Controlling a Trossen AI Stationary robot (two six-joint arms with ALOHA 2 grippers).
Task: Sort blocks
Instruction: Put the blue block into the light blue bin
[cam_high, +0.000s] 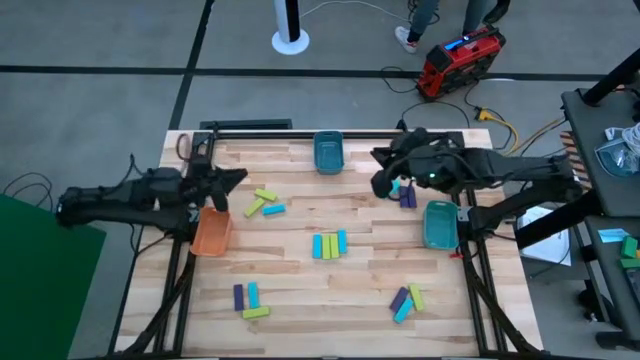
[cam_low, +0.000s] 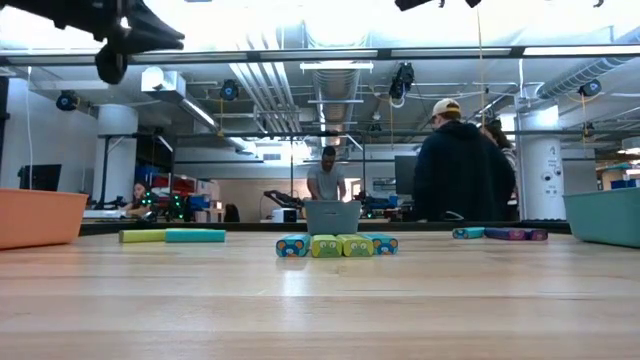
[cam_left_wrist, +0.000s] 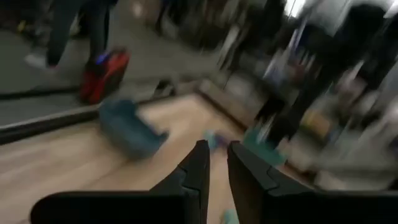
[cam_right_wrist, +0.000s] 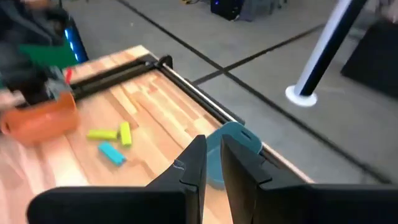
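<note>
My left claw (cam_high: 236, 178) and right claw (cam_high: 381, 183) both hang narrowed and empty above the blocks (cam_high: 329, 245) on the worktop (cam_high: 320, 300).

I see my two arms, both dark and made of chunky black links. A small green light glows on the right arm (cam_high: 432, 180). Each wrist picture shows two thin black fingers (cam_left_wrist: 198, 163) with pointed tips and flat, wide bases (cam_right_wrist: 186, 186).
</note>
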